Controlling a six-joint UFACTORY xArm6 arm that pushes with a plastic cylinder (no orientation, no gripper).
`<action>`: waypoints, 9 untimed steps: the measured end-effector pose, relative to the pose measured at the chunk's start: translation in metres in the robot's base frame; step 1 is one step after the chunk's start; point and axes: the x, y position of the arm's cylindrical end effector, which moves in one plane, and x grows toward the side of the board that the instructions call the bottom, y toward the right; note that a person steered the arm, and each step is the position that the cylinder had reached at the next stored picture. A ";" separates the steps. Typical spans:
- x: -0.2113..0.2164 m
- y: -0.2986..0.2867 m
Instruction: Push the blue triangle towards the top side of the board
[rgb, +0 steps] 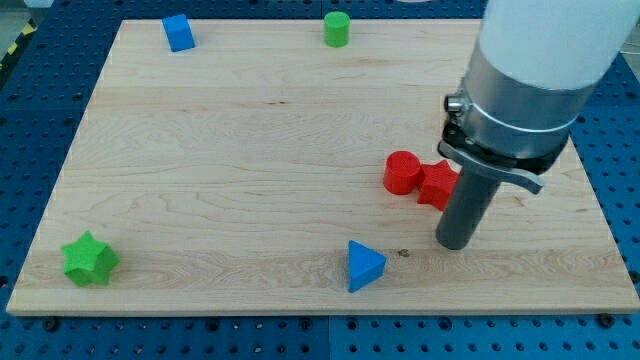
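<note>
Approach step in hand; no contact yet. My tip (454, 243), a plain rod tool with nothing to spread or pinch, stands on the table (250, 150) to the view's right of the blue triangle (364, 266), just below the red blocks (420, 178). Judgement: next, pass beneath the triangle and push toward the view's top. No containers present.

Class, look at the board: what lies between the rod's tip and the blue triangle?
Only bare wood: the camera view shows no block between my tip and the blue triangle.

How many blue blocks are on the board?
2: a blue cube near the view's top left, and the blue triangle at the bottom centre, left of my tip. None appears hidden.
</note>
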 end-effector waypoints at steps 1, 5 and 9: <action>0.002 0.008; 0.062 -0.049; 0.061 -0.111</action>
